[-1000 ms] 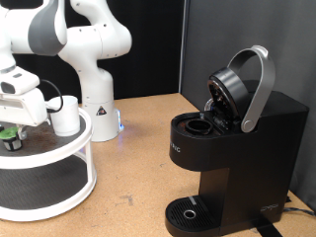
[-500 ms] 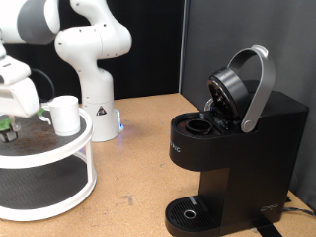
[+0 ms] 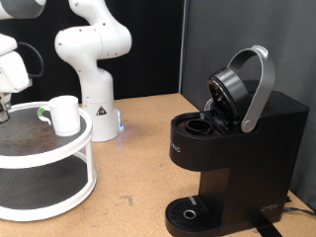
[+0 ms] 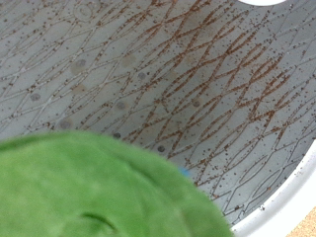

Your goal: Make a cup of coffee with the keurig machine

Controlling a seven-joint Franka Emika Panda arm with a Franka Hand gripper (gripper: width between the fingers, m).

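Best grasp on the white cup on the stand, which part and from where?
Judging from the exterior view, pinch the rim wall of the cup from above, one finger inside, one outside. It stands upright with its mouth open on the top tier of the round stand, clear overhead. The handle is visible on the cup's left side. The hand sits at the exterior view's left edge.

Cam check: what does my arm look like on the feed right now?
In the exterior view the arm is glossy white with rounded, bulbous segments and grey bands at the joints, on a white conical base carrying a small dark triangular marking. A black cable loops beside the white hand housing at the frame's left edge. A pincer finger is partly visible at that edge.
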